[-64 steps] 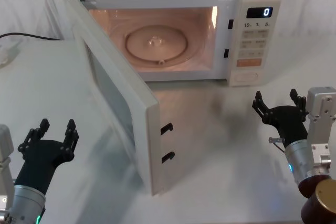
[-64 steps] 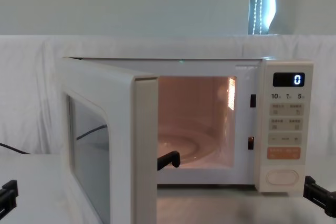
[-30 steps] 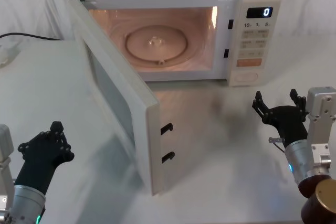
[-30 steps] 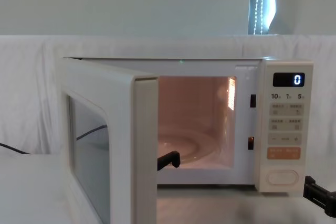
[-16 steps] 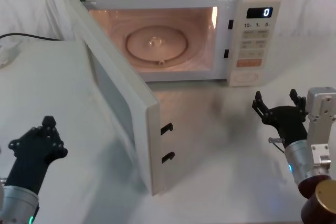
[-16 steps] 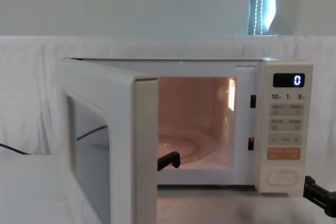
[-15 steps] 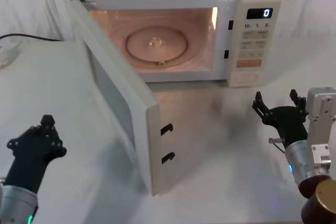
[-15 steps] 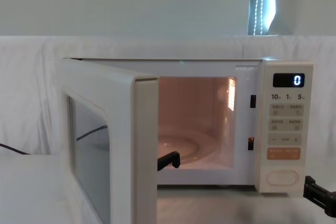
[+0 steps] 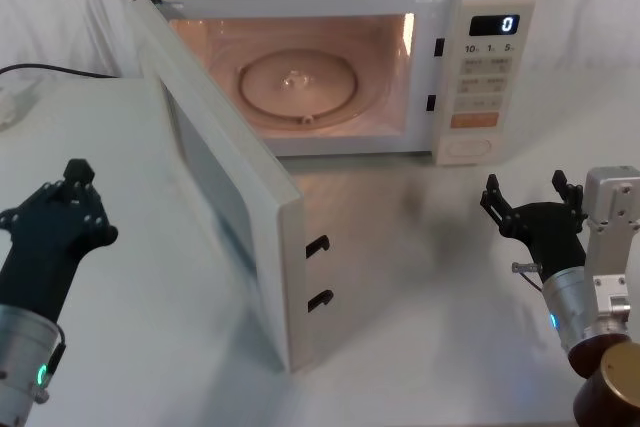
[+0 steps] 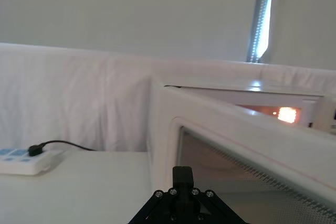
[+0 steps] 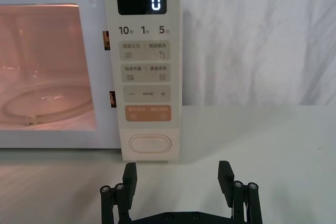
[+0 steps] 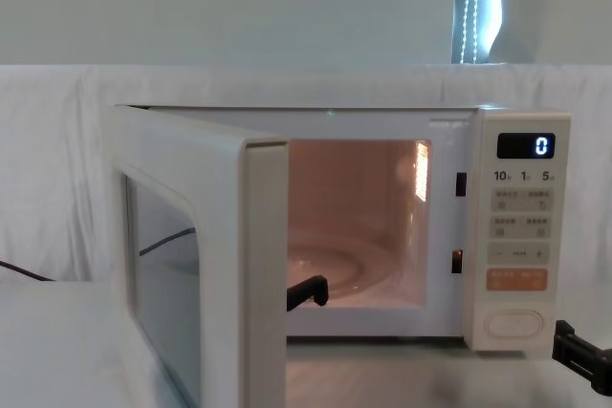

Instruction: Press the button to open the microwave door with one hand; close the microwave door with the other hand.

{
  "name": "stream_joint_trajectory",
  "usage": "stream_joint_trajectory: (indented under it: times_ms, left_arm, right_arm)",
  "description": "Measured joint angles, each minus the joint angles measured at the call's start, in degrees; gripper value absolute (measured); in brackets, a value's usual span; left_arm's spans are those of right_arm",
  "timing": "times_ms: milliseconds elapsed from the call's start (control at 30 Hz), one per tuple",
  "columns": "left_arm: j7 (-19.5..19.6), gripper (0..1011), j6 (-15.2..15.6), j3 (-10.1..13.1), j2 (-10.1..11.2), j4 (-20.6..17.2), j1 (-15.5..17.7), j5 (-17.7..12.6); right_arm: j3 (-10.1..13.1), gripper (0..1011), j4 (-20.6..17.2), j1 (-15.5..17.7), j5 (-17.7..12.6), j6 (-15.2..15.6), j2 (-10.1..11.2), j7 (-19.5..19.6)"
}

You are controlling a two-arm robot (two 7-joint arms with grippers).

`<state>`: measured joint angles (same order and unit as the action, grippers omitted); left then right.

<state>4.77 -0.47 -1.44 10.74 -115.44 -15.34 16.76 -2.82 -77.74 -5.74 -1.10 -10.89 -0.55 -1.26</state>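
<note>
On the table: the microwave (image 9: 330,47) stands at the back, against a white draped cloth (image 12: 57,160); its top is cut off by the head view's upper edge.
Microwave door: the microwave door (image 9: 225,182) is swung wide open on its left hinge, reaching forward over the table; its two black latch hooks (image 9: 318,272) show on the free edge. In the chest view its lower part runs out of frame.
Cavity: lit orange inside, with the glass turntable (image 9: 298,82) visible.
Button: the button (image 11: 150,144) sits at the bottom of the control panel, under the orange key (image 11: 148,113); nothing touches it.
Display: the black display (image 11: 141,2) reads 0.
Left gripper: the left gripper (image 9: 62,209) is held above the table, left of the open door and apart from it, fingers clenched together.
Right gripper: the right gripper (image 9: 532,209) hovers low in front of the panel, well short of it, fingers spread wide with nothing between them.
Cable: a black cable (image 10: 58,144) runs to a power strip (image 10: 23,161) at the far left.
</note>
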Motion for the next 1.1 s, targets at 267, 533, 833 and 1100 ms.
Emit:
stream_joint_trajectory:
  times_ms: [267,533,833,1100]
  left_arm:
    - [2.48,0,3.84,1.39,0.81,0.54,4.01,0.77]
    - [3.51,0,6.92,3.78,1.7,3.14,9.14,1.2]
    - [4.18,0,8.23,7.16,2.1,6.02,13.29,0.09]
    - [4.26,0,8.45,10.13,1.49,9.32,17.26,-1.71]
  right_arm:
    - [0.0,1002,0.0,0.0,0.0,0.0,0.0,0.0]
    - [-0.01,1002,0.0,0.0,0.0,0.0,0.0,0.0]
    - [0.0,1002,0.0,0.0,0.0,0.0,0.0,0.0]
    - [0.01,1002,0.0,0.0,0.0,0.0,0.0,0.0]
